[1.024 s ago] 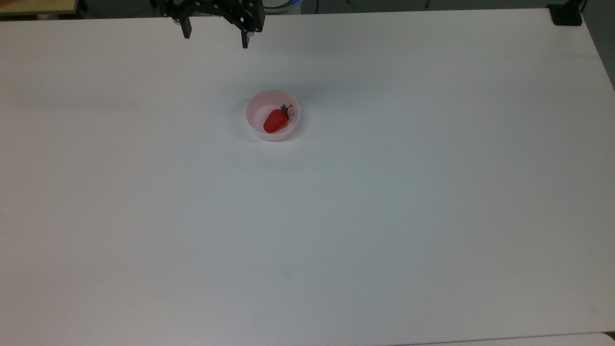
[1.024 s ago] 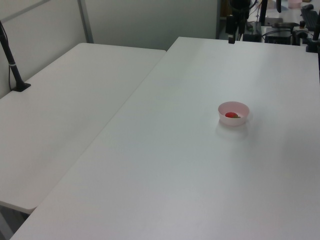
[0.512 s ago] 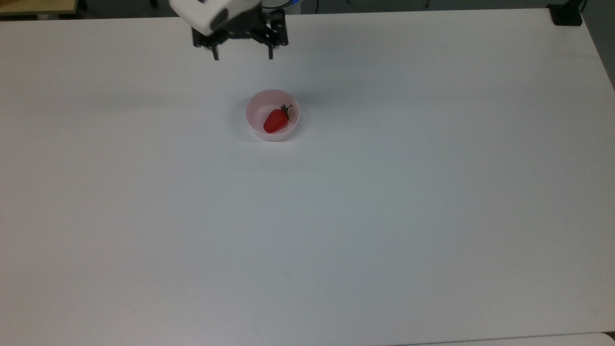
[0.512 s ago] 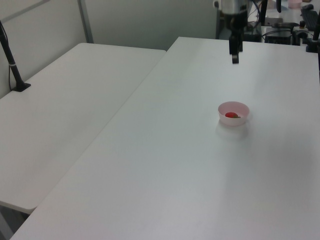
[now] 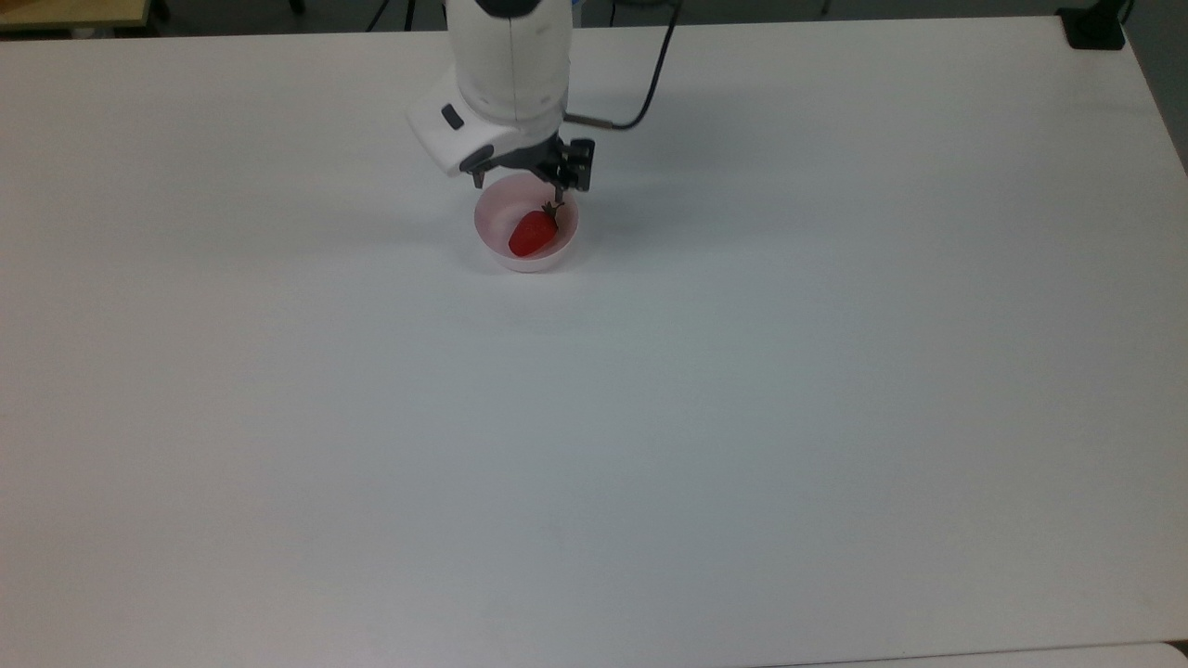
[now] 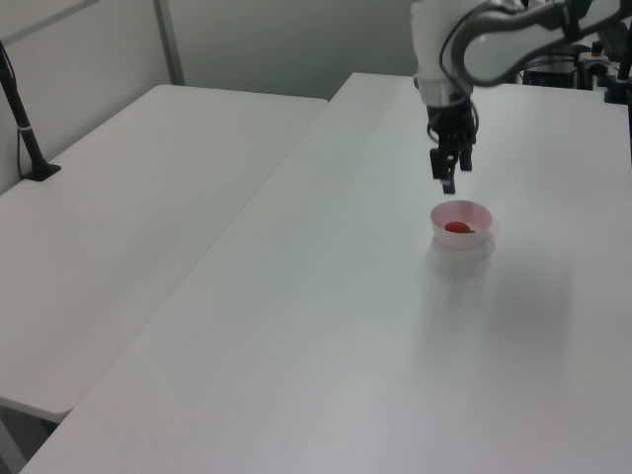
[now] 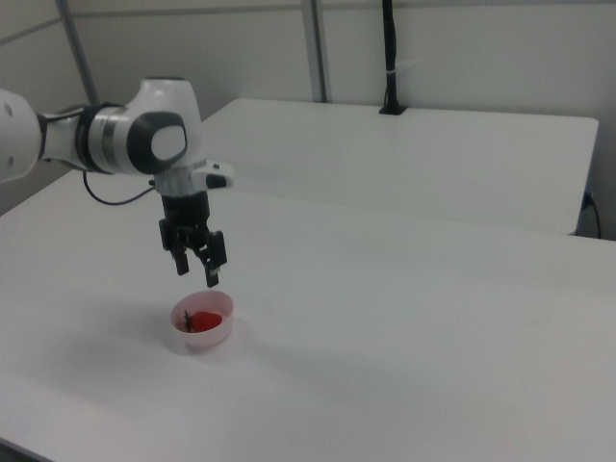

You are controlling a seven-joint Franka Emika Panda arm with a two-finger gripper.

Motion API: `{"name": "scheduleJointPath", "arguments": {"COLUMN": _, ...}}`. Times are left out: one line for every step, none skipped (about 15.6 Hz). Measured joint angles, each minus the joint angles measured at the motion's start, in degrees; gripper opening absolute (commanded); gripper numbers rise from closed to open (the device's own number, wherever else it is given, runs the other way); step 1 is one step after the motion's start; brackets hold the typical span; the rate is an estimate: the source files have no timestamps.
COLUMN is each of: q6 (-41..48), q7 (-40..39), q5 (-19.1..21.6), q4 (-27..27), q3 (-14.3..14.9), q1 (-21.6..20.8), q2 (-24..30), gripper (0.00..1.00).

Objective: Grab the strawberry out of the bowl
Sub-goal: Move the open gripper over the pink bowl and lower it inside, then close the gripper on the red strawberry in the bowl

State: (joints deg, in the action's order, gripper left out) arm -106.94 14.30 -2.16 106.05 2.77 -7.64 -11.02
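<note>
The strawberry [image 5: 531, 234] lies inside the pale pink bowl [image 5: 492, 243] on the white tabletop [image 5: 742, 371], its leafy cap pointing toward the top view's upper right. The pincer [image 7: 196, 273] hangs just above the bowl with its fingers apart and nothing between them. In the top view the white wrist covers the bowl's far rim and one fingertip overlaps the strawberry's stem; in the left view the strawberry [image 6: 456, 227] shows as a small red patch behind the bowl wall [image 6: 460, 238].

strawberry [image 5: 532, 234] lies in bowl [image 5: 494, 239] | bowl stands on table [image 5: 650, 417], toward the top view's upper middle | gripper [image 5: 518, 188] hangs above bowl's far rim, fingers apart | second table [image 6: 148, 178] adjoins at the left view's left
</note>
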Motion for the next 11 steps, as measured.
{"name": "scheduleJointPath", "arguments": {"q6": -1.4, "q7": 2.49, "q5": 0.0, "q4": 1.08, "q3": -0.01, "q1": -0.2, "q2": -0.42, "gripper": 0.88}}
{"name": "scheduleJointPath", "arguments": {"q6": -2.4, "q7": 4.71, "q5": 0.0, "q4": 1.83, "q3": -0.03, "q1": -0.29, "q2": -0.91, "gripper": 0.88}}
{"name": "scheduleJointPath", "arguments": {"q6": -3.06, "q7": 6.39, "q5": 0.0, "q4": 2.21, "q3": -0.04, "q1": -0.3, "q2": -1.39, "gripper": 0.87}}
{"name": "scheduleJointPath", "arguments": {"q6": -3.54, "q7": 7.52, "q5": 0.0, "q4": 2.35, "q3": -0.03, "q1": -0.28, "q2": -1.86, "gripper": 0.86}}
{"name": "scheduleJointPath", "arguments": {"q6": -3.89, "q7": 8.04, "q5": 0.0, "q4": 2.39, "q3": -0.03, "q1": -0.26, "q2": -2.29, "gripper": 0.84}}
{"name": "scheduleJointPath", "arguments": {"q6": -3.99, "q7": 8.53, "q5": 0.0, "q4": 2.4, "q3": -0.03, "q1": -0.25, "q2": -2.66, "gripper": 0.83}}
{"name": "scheduleJointPath", "arguments": {"q6": -3.99, "q7": 8.86, "q5": 0.0, "q4": 2.41, "q3": -0.03, "q1": -0.21, "q2": -3.02, "gripper": 0.8}}
{"name": "scheduleJointPath", "arguments": {"q6": -4.0, "q7": 9.28, "q5": 0.0, "q4": 2.42, "q3": -0.03, "q1": -0.18, "q2": -3.42, "gripper": 0.78}}
{"name": "scheduleJointPath", "arguments": {"q6": -4.13, "q7": 9.81, "q5": 0.0, "q4": 2.44, "q3": -0.03, "q1": -0.16, "q2": -3.85, "gripper": 0.78}}
{"name": "scheduleJointPath", "arguments": {"q6": -4.42, "q7": 10.2, "q5": 0.0, "q4": 2.45, "q3": -0.03, "q1": -0.15, "q2": -4.3, "gripper": 0.77}}
{"name": "scheduleJointPath", "arguments": {"q6": -4.72, "q7": 10.97, "q5": 0.0, "q4": 2.49, "q3": -0.03, "q1": -0.13, "q2": -4.76, "gripper": 0.75}}
